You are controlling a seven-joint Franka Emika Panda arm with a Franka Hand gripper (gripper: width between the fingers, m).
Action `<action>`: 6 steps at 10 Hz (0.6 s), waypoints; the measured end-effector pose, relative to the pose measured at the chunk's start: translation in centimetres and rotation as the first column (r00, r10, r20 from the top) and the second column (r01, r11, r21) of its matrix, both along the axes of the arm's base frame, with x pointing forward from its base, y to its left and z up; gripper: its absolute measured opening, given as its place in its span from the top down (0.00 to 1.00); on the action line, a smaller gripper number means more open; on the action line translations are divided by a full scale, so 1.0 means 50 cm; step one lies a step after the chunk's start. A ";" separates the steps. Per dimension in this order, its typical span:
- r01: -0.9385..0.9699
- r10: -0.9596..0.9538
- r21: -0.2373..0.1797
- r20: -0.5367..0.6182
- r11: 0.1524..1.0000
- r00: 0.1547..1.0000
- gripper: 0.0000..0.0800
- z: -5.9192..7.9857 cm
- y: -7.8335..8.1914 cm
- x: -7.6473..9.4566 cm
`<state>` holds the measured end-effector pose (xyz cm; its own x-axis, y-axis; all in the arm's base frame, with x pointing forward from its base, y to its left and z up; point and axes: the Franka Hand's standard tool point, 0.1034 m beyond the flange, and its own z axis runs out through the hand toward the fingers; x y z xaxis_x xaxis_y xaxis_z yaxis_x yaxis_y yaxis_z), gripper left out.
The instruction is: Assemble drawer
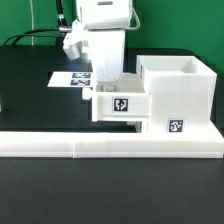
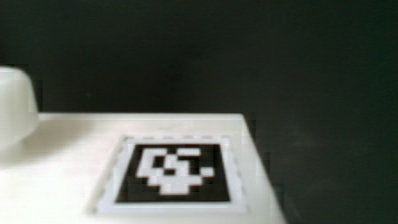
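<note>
Black matte tabletop [image 1: 30, 75] fills most of the exterior view, a dark flat surface reaching every edge but the top. Across the six o'clock part of that view runs a long, low white L-shaped border wall [image 1: 60, 145], stretching from nine o'clock to about four o'clock.

Next in size is the white plastic cube-like drawer housing [image 1: 180, 95], sitting at three o'clock, pressed against the border wall. Its top is open, and a small black-and-white square tag [image 1: 176, 126] marks its lower front face.

At twelve o'clock hangs the white Franka robot arm [image 1: 100, 15], reaching straight down. Its two-finger gripper [image 1: 103, 82] sits at the centre of the view, low over a small white open-topped drawer tray [image 1: 120, 103].

That tray lies at the centre, touching the housing's side, seemingly partway into its upper slot. A black-and-white tag [image 1: 121, 103] faces the camera. The wrist view shows the same tray's white front face [image 2: 178, 130] and tag [image 2: 171, 172] close up, blurred, against dark table.

Behind the arm, at ten o'clock, lies a thin flat white marker board [image 1: 70, 78], mostly hidden.

The claw's fingers drop behind the tray, so I cannot tell how far apart they are or whether they grip anything.

By my judgement, the step in hand is seating this tray in the housing. If the fingers do hold it, the next move likely calls for opening them to release the tray.
</note>
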<state>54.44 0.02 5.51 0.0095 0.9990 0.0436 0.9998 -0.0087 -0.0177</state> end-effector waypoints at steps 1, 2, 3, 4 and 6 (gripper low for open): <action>0.007 -0.007 -0.002 0.000 1.000 1.000 0.94 -0.001 -0.007 0.000; 0.007 -0.007 -0.001 0.001 1.000 1.000 0.94 0.000 -0.007 0.000; 0.007 -0.007 -0.001 0.001 1.000 1.000 0.94 0.000 -0.008 0.000; 0.008 -0.008 -0.001 0.001 1.000 1.000 0.94 -0.001 -0.008 0.000; -0.015 0.015 -0.009 0.002 1.000 1.000 0.94 0.000 0.002 0.000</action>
